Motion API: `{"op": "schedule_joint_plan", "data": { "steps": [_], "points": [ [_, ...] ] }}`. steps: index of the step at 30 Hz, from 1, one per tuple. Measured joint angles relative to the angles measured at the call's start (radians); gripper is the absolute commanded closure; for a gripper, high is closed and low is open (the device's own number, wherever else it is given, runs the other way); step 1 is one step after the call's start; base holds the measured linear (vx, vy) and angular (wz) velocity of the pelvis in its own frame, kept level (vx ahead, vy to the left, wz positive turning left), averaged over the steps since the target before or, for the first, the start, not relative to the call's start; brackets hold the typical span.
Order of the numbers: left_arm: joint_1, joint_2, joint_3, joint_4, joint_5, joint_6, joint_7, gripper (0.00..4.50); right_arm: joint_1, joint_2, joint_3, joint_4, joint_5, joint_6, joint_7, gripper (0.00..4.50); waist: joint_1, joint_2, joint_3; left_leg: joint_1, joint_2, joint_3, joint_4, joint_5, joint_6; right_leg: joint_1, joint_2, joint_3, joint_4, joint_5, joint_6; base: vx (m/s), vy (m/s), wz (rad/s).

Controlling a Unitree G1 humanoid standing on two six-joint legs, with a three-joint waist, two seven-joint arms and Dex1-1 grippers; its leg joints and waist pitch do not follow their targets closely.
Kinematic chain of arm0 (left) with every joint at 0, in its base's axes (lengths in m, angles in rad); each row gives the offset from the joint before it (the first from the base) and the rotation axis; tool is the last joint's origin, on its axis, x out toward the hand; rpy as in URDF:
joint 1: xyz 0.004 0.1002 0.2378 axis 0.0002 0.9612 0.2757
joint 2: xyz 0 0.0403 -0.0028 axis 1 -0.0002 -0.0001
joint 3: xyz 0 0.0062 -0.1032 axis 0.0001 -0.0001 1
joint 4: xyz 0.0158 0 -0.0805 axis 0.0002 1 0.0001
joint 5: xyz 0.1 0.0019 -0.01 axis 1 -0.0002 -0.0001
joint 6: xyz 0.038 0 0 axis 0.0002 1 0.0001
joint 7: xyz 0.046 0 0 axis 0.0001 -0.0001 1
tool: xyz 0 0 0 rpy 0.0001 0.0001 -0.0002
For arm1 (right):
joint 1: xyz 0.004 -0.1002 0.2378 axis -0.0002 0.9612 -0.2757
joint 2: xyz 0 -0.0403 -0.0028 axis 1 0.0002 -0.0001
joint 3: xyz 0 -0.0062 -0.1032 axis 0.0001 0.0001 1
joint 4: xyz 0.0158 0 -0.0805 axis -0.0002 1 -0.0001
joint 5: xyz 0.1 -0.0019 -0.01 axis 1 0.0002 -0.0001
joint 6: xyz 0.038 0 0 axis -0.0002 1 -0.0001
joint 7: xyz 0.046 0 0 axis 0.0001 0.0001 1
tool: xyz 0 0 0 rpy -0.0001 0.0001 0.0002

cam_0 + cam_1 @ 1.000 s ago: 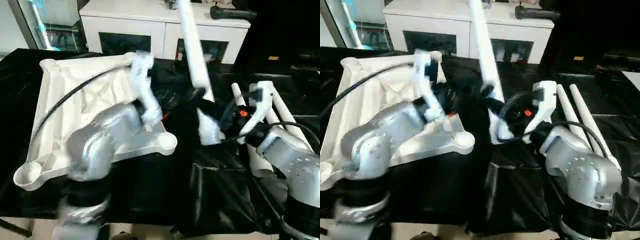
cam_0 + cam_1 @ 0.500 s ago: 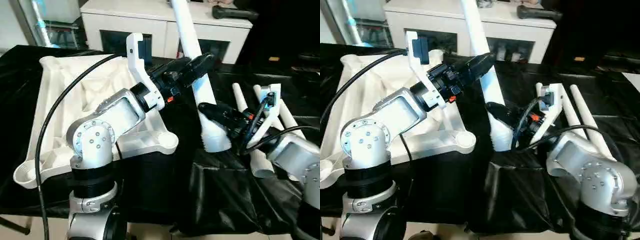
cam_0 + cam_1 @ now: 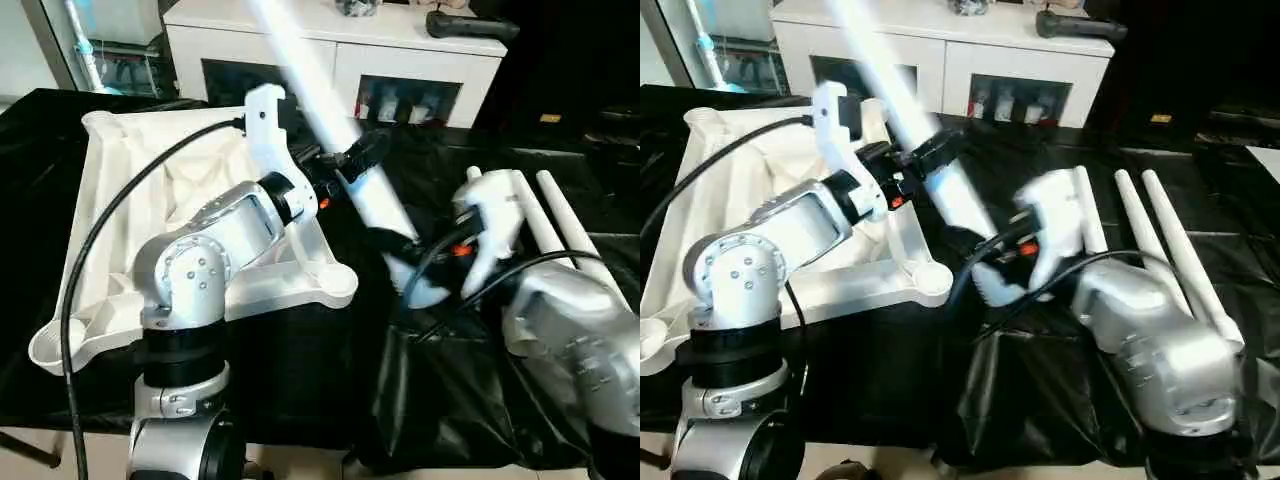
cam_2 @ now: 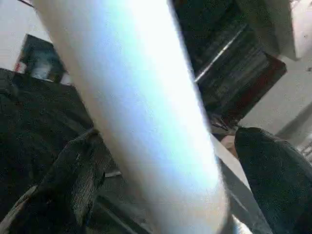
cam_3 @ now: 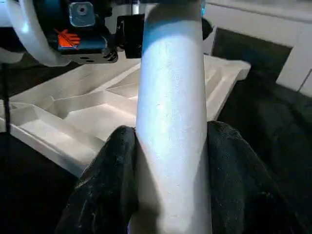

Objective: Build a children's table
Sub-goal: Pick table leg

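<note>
Right now my biggest piece, the white plastic rectangular tabletop (image 3: pixel 150 220), lies underside up on the black plastic sheet (image 3: pixel 450 400) at about nine o'clock from my chest, and I read that as deliberate: ribs and round corner sockets face upward so legs can drop in. The nearest round socket (image 3: pixel 335 285) sits at the corner pointing toward six o'clock, bare and ready.

Next in size is the long tapered white tube leg (image 3: pixel 340 160) I am carrying. It slants from twelve o'clock, up over the white cabinet with glass doors (image 3: pixel 330 60), down to its wider end near the table's middle. My right gripper (image 5: pixel 170 161) clamps that lower stretch, both black fingers pressed flat against the tube's sides, which I judge keeps the heavy end under control while I swing it toward a socket. My left gripper (image 4: pixel 165 161) straddles the same leg higher up with its fingers (image 4: pixel 273 170) spread wide and a gap showing on one side, so I take it as a loose guide, not a grip.

Three spare white tube legs (image 3: pixel 1160 240) rest side by side at two o'clock, parked within the right arm's reach.

The leg looks smooth, glossy and featureless, slimmer toward the top.
</note>
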Motion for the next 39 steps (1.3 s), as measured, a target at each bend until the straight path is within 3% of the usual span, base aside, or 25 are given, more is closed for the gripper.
{"op": "schedule_joint_plan", "data": {
  "steps": [2,4,6,7,10,28,39],
  "points": [
    [-0.001,0.001,0.001,0.005,0.001,-0.003,0.010,0.00,0.000,0.007,0.004,0.000,-0.015,-0.022,-0.009,2.67,0.000,0.000,0.000,0.000,0.000,0.000,0.000,0.000,0.000,0.000,0.000,0.000,0.000,0.000,0.000,0.000,0.000,0.00],
    [-0.007,-0.001,0.001,0.009,0.001,-0.003,0.013,0.37,0.000,0.016,0.011,0.000,-0.028,-0.028,-0.015,2.67,0.000,0.000,0.000,0.000,0.000,0.000,0.000,0.000,0.000,0.000,0.000,0.000,0.000,0.001,0.000,0.000,0.000,0.00],
    [-0.012,-0.002,0.001,0.010,-0.001,-0.004,0.016,0.42,0.000,0.015,0.022,0.001,-0.042,-0.050,-0.034,2.67,0.000,0.000,0.000,0.000,0.000,0.000,0.000,0.000,0.000,0.000,0.000,0.000,0.000,0.001,0.000,0.000,0.000,0.00],
    [-0.015,-0.002,0.002,0.010,-0.001,-0.005,0.018,0.72,0.000,0.015,0.027,0.005,-0.047,-0.062,-0.044,2.67,0.000,0.000,0.000,0.000,0.000,0.000,0.000,0.000,0.000,0.000,0.000,0.000,0.000,0.001,0.000,0.000,0.000,0.00],
    [-0.015,-0.011,0.008,0.010,-0.004,-0.005,0.022,0.82,0.000,0.017,0.028,0.015,-0.069,-0.083,-0.055,2.67,-0.001,0.000,0.000,0.000,0.000,0.000,0.001,0.000,0.000,0.000,0.000,0.000,0.000,0.001,0.000,0.000,0.000,0.00],
    [-0.016,-0.031,0.044,0.015,-0.080,0.004,0.018,2.40,0.002,0.020,0.043,0.035,-0.091,-0.110,-0.054,2.67,-0.005,0.001,0.000,0.000,0.000,0.000,0.001,0.000,0.000,0.000,0.000,0.000,0.001,0.002,0.000,0.000,0.000,0.00],
    [-0.008,-0.022,0.020,0.005,-0.085,0.022,0.002,2.57,0.022,0.000,0.058,0.035,-0.112,-0.124,-0.053,2.67,-0.006,0.001,0.000,0.000,0.000,0.000,0.002,0.000,0.000,0.000,0.000,0.000,0.001,0.002,0.000,0.000,0.000,0.00]
  ]
}}
